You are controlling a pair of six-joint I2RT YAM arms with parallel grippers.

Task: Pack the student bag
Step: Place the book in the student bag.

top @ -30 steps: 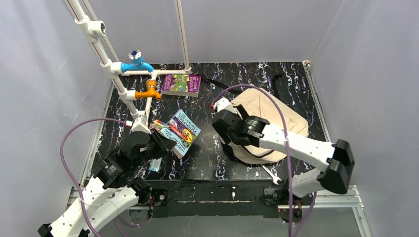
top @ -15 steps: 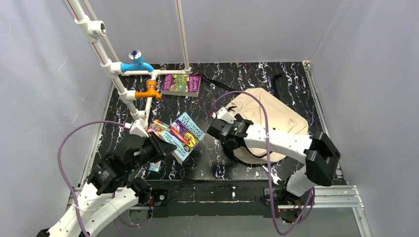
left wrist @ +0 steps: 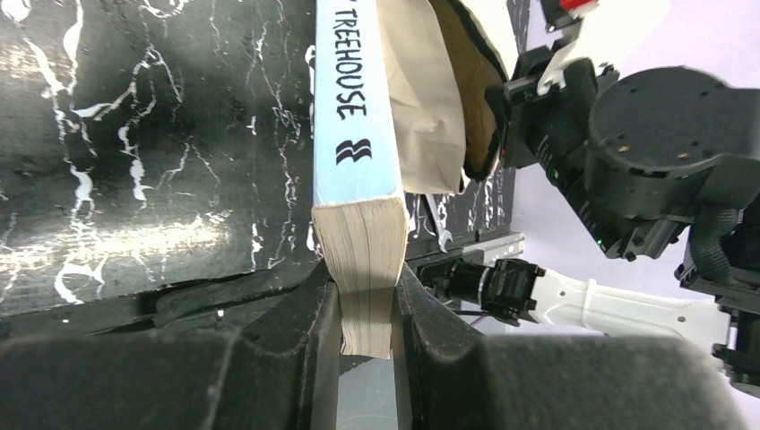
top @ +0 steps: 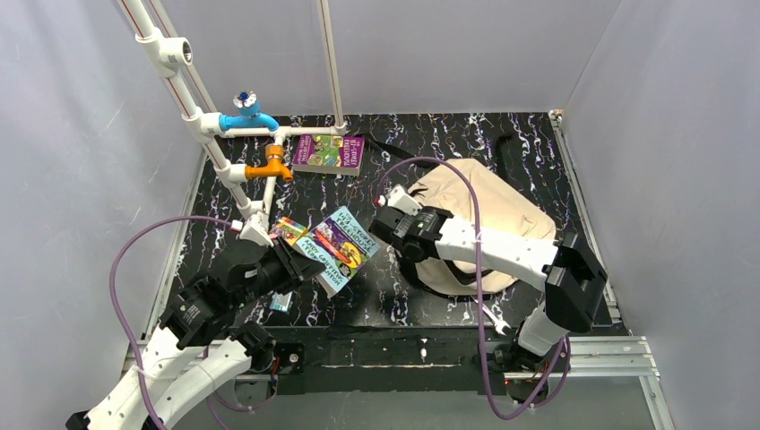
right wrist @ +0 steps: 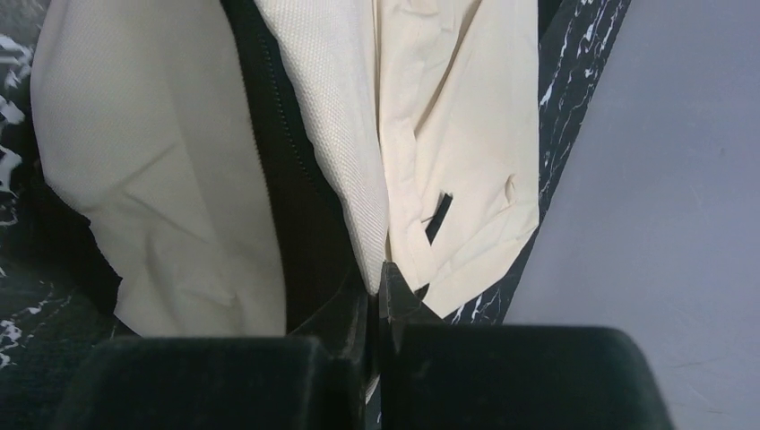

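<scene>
Right wrist — fingers point(right wrist: 395, 306) tight on bag point(right wrist: 161, 134)

The student bag point(top: 506, 202) is a beige fabric backpack lying flat on the right half of the black marbled table point(top: 376, 296). Black webbing straps trail from it toward the far edge. At its left side a zippered opening gapes, showing a dark slit between pale panels.

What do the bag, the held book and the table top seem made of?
Student bag: matte beige woven fabric; weave and creases show. Book: paper pages, edges showing; smooth card cover, likely. Table: glossy black marble-look top with white veins; stone or print, unclear.
</scene>
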